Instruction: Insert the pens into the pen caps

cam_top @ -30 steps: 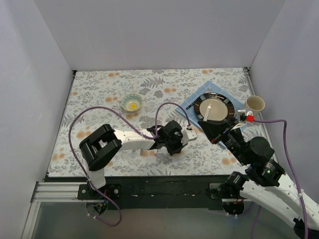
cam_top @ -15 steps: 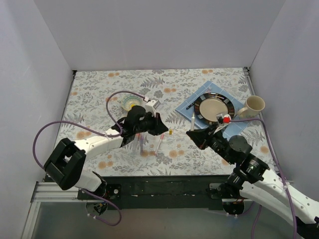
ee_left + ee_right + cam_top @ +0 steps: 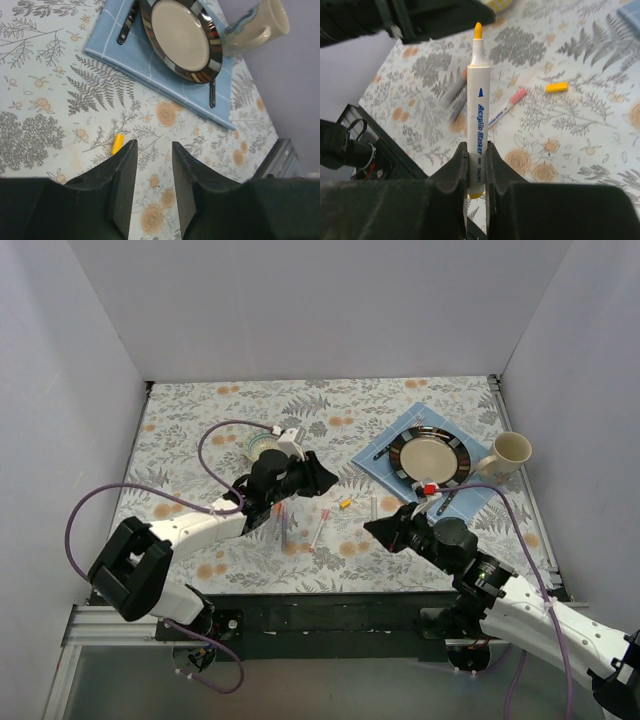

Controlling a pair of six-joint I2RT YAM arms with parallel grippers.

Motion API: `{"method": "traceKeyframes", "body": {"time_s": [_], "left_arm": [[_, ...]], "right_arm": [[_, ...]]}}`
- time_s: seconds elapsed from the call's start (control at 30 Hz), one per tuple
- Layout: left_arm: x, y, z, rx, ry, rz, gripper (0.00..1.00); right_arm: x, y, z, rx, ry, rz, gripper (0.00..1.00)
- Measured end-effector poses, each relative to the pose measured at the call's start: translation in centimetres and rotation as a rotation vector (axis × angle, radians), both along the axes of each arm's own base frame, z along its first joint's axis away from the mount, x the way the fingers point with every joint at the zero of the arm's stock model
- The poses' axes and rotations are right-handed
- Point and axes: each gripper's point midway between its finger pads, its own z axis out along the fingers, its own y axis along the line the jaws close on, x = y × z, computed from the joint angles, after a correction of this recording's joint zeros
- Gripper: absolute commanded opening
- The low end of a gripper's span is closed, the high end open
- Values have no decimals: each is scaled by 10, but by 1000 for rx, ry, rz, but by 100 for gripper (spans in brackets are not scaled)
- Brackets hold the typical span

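White pen [image 3: 477,110] clenched in right pincer [image 3: 475,152]; left pincer [image 3: 152,152] parted, holding nothing.

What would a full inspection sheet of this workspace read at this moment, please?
Surface: grey-and-orange floral printed table cover, flat.
Job's things: white yellow-tipped marker pen in the right gripper; small yellow plastic cap, pink-capped pen and grey pens lying loose.
Clutter: dark-rimmed plate on blue cloth, cream mug, small patterned bowl.
Grippers: left gripper open, empty; right gripper shut on the marker pen.
Cables: purple cables loop over the cover.
Surroundings: plain pale walls on three sides.
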Motion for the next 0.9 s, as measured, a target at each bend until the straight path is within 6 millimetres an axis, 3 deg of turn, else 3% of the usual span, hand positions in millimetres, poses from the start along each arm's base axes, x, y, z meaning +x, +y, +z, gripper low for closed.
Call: {"method": "traceKeyframes", "body": {"time_s": [0.13, 0.23, 0.33, 0.5, 0.63, 0.9], "left_arm": [[19, -8, -19, 182, -53, -68, 38], [28, -11, -33, 305, -58, -120, 41], [25, -14, -45, 394, -71, -219, 44], [26, -23, -67, 520, 17, -314, 38], [39, -38, -88, 580, 130, -279, 38], [30, -42, -143, 745, 417, -152, 34]], "right_arm": [[12, -9, 44, 36, -88, -71, 1], [15, -15, 63, 54, -131, -101, 1], [15, -22, 68, 55, -154, -122, 1], [14, -33, 70, 29, -171, -150, 1], [14, -39, 83, 32, -194, -165, 1], [10, -44, 98, 54, -226, -165, 1]]}}
